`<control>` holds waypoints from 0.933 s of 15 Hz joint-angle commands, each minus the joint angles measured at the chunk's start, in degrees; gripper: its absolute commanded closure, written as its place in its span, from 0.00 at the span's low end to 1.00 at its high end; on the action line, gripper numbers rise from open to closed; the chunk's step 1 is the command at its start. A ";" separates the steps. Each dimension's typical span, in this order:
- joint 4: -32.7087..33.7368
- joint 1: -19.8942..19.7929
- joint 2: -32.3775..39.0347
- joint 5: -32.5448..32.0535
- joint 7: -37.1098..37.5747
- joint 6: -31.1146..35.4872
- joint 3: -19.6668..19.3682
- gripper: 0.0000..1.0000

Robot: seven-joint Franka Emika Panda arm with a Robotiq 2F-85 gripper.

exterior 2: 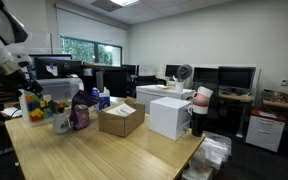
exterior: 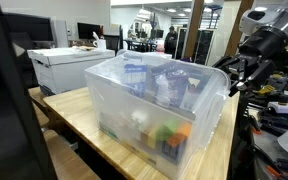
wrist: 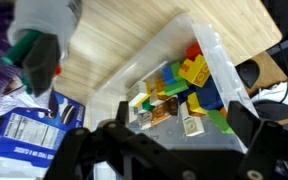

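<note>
The gripper (wrist: 169, 150), jaws standing wide apart and gripping nothing, is hovering over the clear plastic bin (exterior: 112, 95) sitting on the wooden table (exterior: 74, 112), with bright building blocks (wrist: 189, 80) lying inside, a cup of markers (wrist: 39, 55) crowding in nearby, and a blue packet (wrist: 24, 135) showing label print too small to read.

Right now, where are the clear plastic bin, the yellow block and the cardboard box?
clear plastic bin (exterior: 134, 108): an exterior view, on its near side wall.
yellow block (wrist: 194, 69): wrist view, on its top face.
cardboard box (exterior 2: 121, 122): an exterior view, on its front side.
</note>
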 commanded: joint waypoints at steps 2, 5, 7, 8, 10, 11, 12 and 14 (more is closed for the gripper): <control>-0.31 -8.42 -0.34 3.17 -1.10 2.33 8.21 0.00; -0.06 -15.53 -0.71 4.29 0.69 2.03 14.88 0.00; -0.05 -21.54 -0.52 4.59 2.07 2.00 20.65 0.00; -0.05 -24.62 -0.46 4.69 2.65 1.99 23.55 0.00; -0.05 -29.86 -0.49 4.72 3.05 1.98 28.57 0.00; 0.06 -32.32 -0.44 4.71 3.09 1.98 30.89 0.00; 0.51 -34.61 -0.10 4.95 3.02 1.97 33.06 0.00; 1.45 -39.06 0.49 5.22 2.73 1.93 37.41 0.00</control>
